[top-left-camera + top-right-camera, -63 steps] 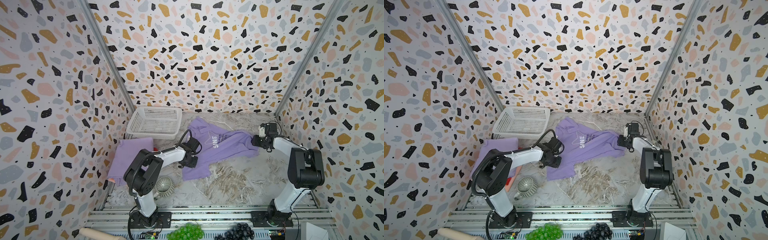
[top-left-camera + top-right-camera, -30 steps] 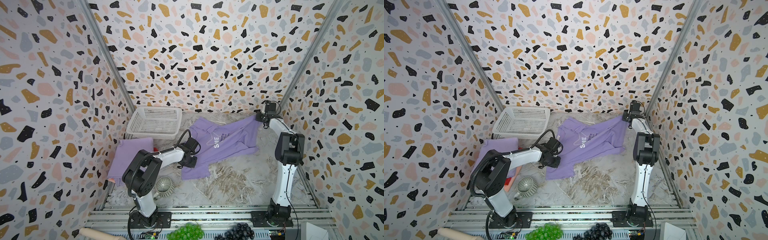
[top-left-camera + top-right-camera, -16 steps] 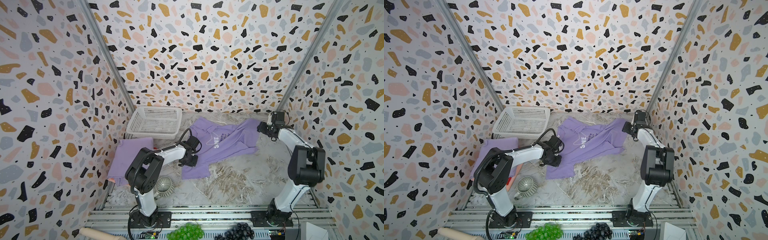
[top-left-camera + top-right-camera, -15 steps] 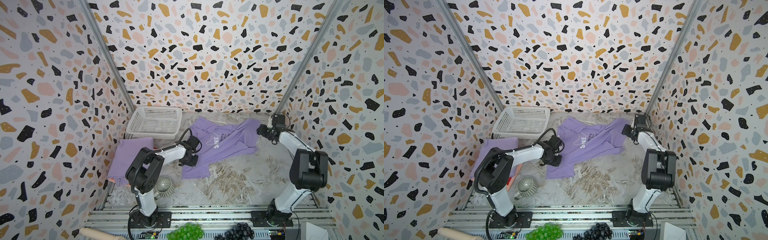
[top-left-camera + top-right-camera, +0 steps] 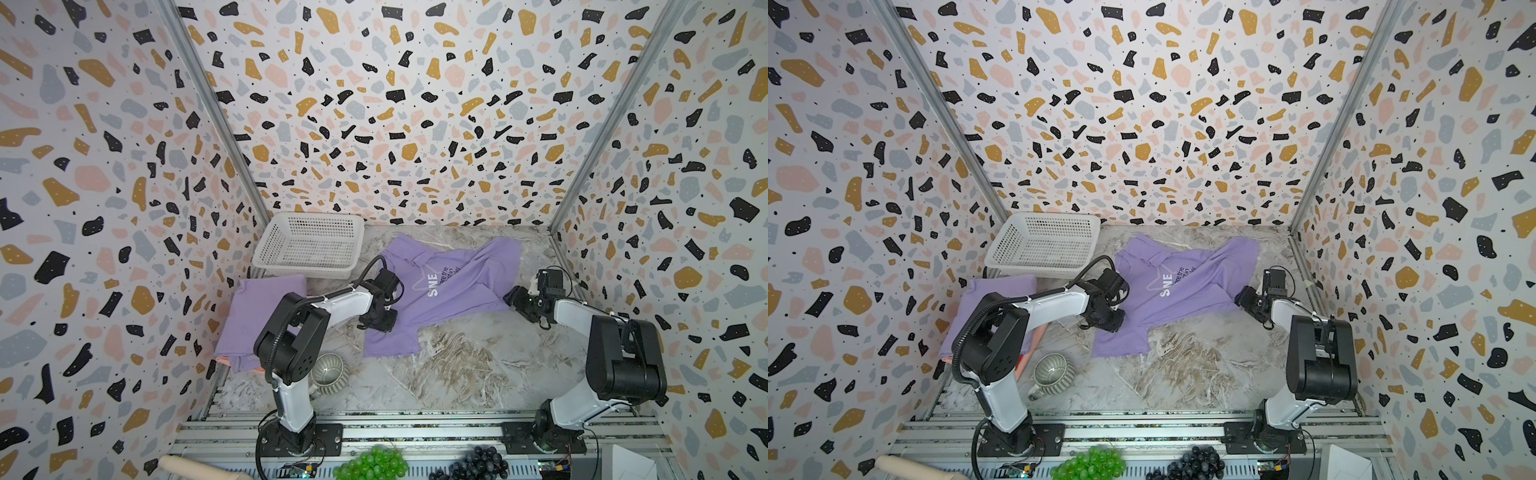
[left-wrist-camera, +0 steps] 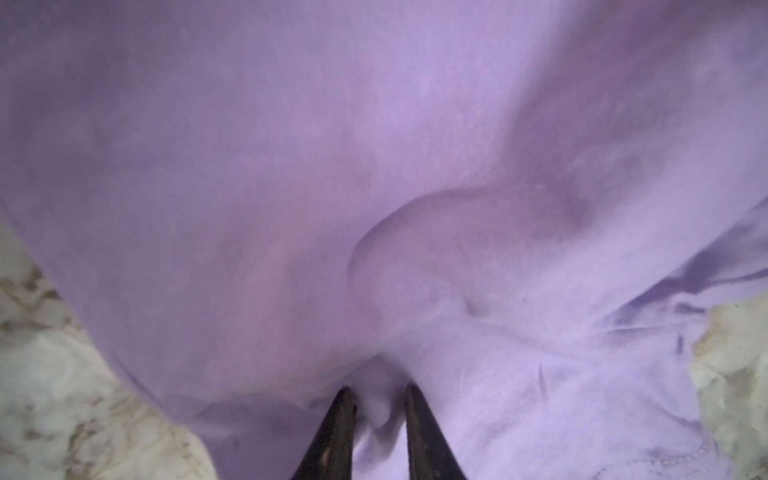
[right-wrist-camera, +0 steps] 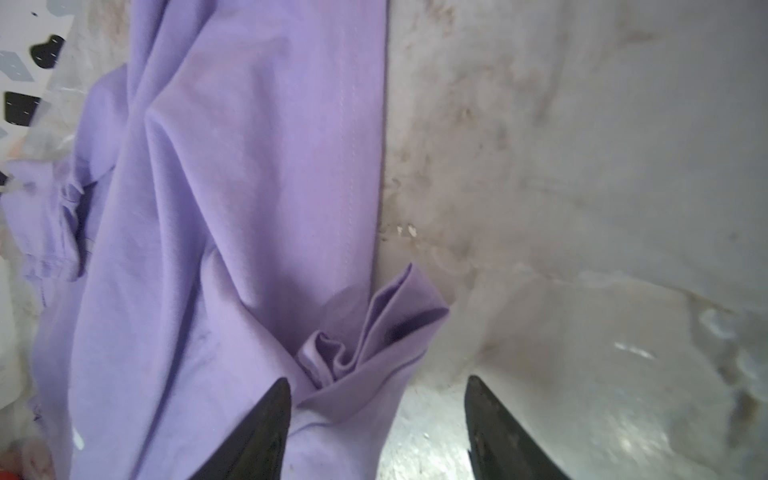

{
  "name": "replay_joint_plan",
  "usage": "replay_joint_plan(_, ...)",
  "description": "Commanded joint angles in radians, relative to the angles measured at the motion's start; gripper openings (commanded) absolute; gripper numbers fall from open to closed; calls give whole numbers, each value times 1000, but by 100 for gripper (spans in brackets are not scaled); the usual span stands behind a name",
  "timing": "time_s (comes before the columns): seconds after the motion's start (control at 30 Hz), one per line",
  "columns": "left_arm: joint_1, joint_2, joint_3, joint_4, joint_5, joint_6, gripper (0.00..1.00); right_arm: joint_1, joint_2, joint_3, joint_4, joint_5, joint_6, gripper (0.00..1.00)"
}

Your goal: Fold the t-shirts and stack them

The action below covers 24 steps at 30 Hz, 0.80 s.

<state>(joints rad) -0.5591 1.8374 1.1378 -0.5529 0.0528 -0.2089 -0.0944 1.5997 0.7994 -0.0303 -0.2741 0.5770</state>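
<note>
Lavender t-shirt corner dropped, right pincer now wide, left pincer part open around a loose fold

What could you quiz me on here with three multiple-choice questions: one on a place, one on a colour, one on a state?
1. Where is the white perforated plastic basket?
A. back left of the marbled table
B. front right corner
C. hanging from an arm

2. What colour is the spread cloth t-shirt with the white star print?
A. red
B. lavender
C. green

3. How is the right gripper?
A. clamped shut
B. open
C. out of sight

Answers:
1 A: in both top views it sits by the back wall, on the left.
2 B: the cloth is pale purple all over.
3 B: in the right wrist view its jaws stand wide apart and clamp nothing.
</note>
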Motion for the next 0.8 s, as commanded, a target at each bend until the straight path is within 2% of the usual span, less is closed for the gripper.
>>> replay_joint_plan(0.0,4,29,-44,-31,45,16,25,-2,33,14,60,-27,31,66)
replay_joint_plan(0.13,16,28,-45,-28,44,16,24,6,69,18,67,-33,35,62)
replay_joint_plan(0.2,25,27,-49,-23,51,14,24,10,80,22,63,-30,35,56)
replay_joint_plan(0.33,42,29,-63,-9,72,8,23,15,87,23,59,-24,36,26)
replay_joint_plan(0.43,49,38,-65,-4,83,6,22,14,81,24,57,-11,33,11)
replay_joint_plan(0.57,54,25,-69,-4,84,-2,21,15,44,27,74,13,35,3)
replay_joint_plan(0.63,56,9,-76,6,93,-3,17,15,5,34,74,41,39,0)
replay_joint_plan(0.73,60,-12,-69,2,99,-2,8,12,-81,77,55,100,15,0)
replay_joint_plan(0.77,61,-29,-62,1,106,-1,0,13,-118,99,54,116,-2,0)
